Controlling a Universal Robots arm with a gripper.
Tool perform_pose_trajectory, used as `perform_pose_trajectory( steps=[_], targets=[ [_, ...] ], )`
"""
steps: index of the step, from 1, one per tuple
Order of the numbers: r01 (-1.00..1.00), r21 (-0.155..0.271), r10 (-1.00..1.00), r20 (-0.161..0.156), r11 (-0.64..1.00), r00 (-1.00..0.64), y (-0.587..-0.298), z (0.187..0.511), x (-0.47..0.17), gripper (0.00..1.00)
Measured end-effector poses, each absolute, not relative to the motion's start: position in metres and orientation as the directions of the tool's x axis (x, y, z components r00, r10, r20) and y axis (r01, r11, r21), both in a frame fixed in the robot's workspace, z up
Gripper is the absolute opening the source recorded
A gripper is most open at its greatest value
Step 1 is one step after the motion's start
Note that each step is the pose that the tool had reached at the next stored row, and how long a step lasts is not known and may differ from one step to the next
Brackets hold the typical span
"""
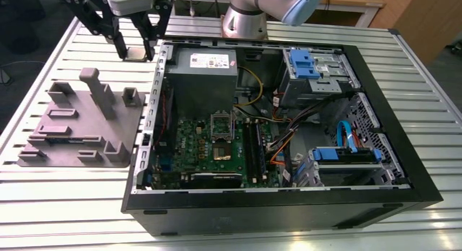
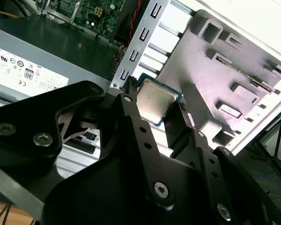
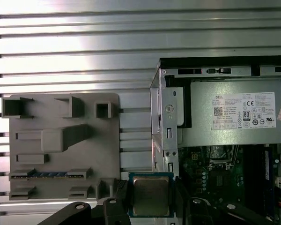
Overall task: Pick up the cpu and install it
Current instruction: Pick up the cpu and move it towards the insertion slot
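Fingers (image 2: 136, 126) pinch the cpu (image 3: 151, 196) by its edges, so pickup's done!
Gripper (image 1: 136, 55) hangs just outside the computer case (image 1: 274, 210); socket frame (image 1: 220, 123) inside looks empty, install not done.

Robotics lab or test cell, not a home or office. Evidence:
- Industrial arm (image 1: 245, 18) stands at the far edge of a slatted aluminium profile table (image 1: 72, 207), the sort used for fixturing.
- An open desktop PC case (image 1: 289, 213) lies flat on that table. The green motherboard (image 1: 216, 148), grey power supply (image 1: 205, 72) and blue-tabbed drive cage (image 1: 310, 64) are all exposed.
- Just beside the case, on the exterior view's left, sits a grey fixture plate (image 1: 72, 129) with slots, pockets and posts for parts.
- The gripper (image 1: 135, 52) clamps the cpu (image 3: 151, 196) above the table, near the case's far corner.
- Wooden furniture (image 1: 426, 18) and dark floor lie beyond the table.
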State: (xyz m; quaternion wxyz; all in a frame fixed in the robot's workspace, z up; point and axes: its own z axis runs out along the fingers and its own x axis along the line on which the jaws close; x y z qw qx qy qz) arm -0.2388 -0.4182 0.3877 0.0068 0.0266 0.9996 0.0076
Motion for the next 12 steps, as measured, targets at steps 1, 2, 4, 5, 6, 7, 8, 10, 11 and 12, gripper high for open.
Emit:
perform_pose_trajectory(
  steps=[1,2,4,5,6,7,8,10,11,12],
  targets=[
    [0.053,0.016,0.053,-0.013,0.998,-0.998,-0.418,0.388,-0.239,0.47],
    [0.053,0.016,0.053,-0.013,0.998,-0.998,-0.418,0.388,-0.239,0.47],
    [0.053,0.015,0.053,-0.013,0.998,-0.999,-0.419,0.388,-0.239,0.47],
    [0.053,0.015,0.053,-0.013,0.998,-0.999,-0.420,0.388,-0.239,0.47],
    [0.053,0.015,0.053,-0.013,0.998,-0.998,-0.422,0.388,-0.239,0.47],
    [0.053,0.014,0.053,-0.013,0.998,-0.998,-0.425,0.388,-0.239,0.47],
    [0.053,0.014,0.053,-0.013,0.999,-0.998,-0.428,0.388,-0.239,0.47],
    [0.053,0.013,0.053,-0.013,0.999,-0.998,-0.431,0.387,-0.239,0.47],
    [0.053,0.013,0.053,-0.013,0.999,-0.998,-0.431,0.387,-0.238,0.47],
    [0.053,0.013,0.053,-0.013,0.999,-0.998,-0.431,0.387,-0.237,0.47]
  ],
)
